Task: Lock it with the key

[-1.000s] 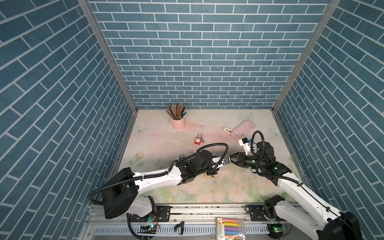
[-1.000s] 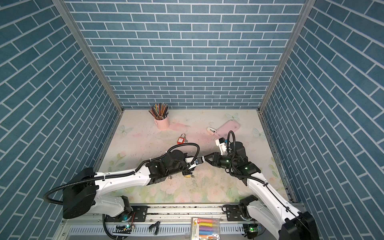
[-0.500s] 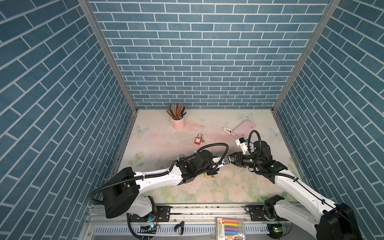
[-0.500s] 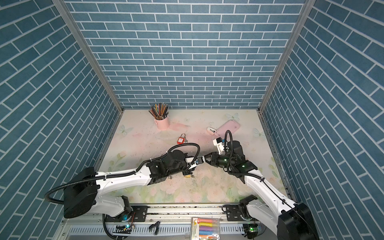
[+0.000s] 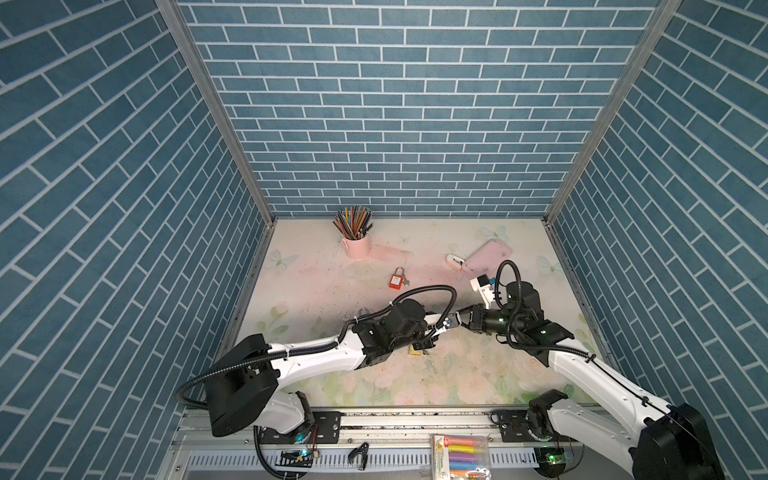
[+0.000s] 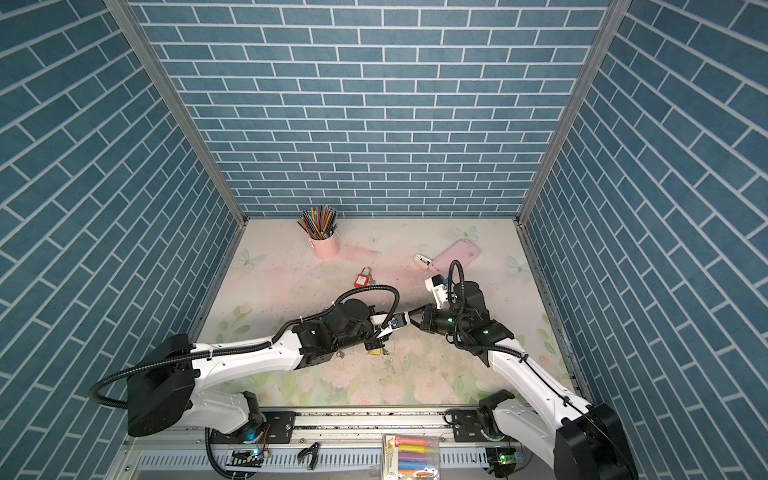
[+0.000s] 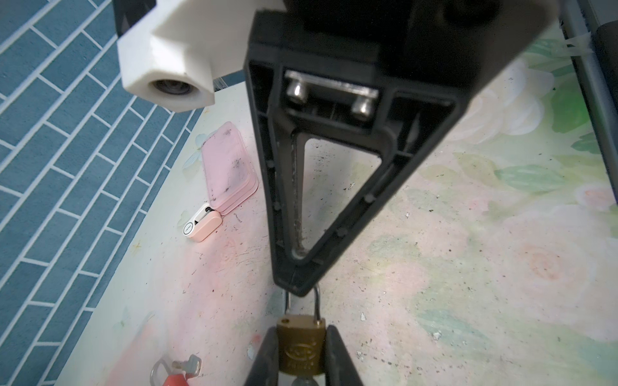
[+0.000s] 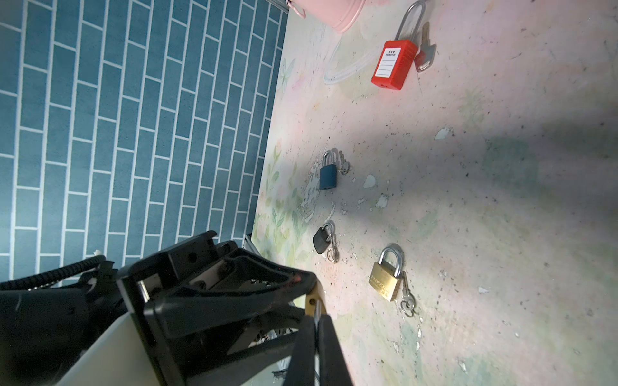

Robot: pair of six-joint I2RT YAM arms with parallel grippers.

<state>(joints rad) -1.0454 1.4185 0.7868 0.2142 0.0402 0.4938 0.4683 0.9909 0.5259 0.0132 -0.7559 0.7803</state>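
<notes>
Left gripper (image 7: 301,352) stands narrow, clamped on both flanks of a small brass padlock (image 7: 301,339) held above the floral-printed desk (image 7: 468,267). Right gripper (image 7: 296,285) meets it tip to tip, pinched tight on the padlock's steel shackle (image 7: 317,305). An oval emblem is stamped on the brass face, but its letters are too blurred to read. A grey bit of metal shows under the padlock body at the frame edge; whether it is the key cannot be told.

The right wrist view plainly shows what lies beyond the right gripper. Nearest is a second brass padlock (image 8: 384,277) with illegible stamped lettering and a small ringed key (image 8: 406,297) beside it. Past that are a dark grey padlock (image 8: 321,241) and a blue padlock (image 8: 327,175). Farthest off is a red plastic padlock (image 8: 394,63) with a white ruled label, its print too small to read.

The left wrist view, unlike the right, shows a flat pink case (image 7: 229,167) and a little white-and-pink device (image 7: 202,227) with a round mark, both off to one side of the right gripper.

In both top views the held padlock is hidden where the grippers meet. Near the arm bases, a pack of coloured markers (image 5: 459,457) carries a "6".
</notes>
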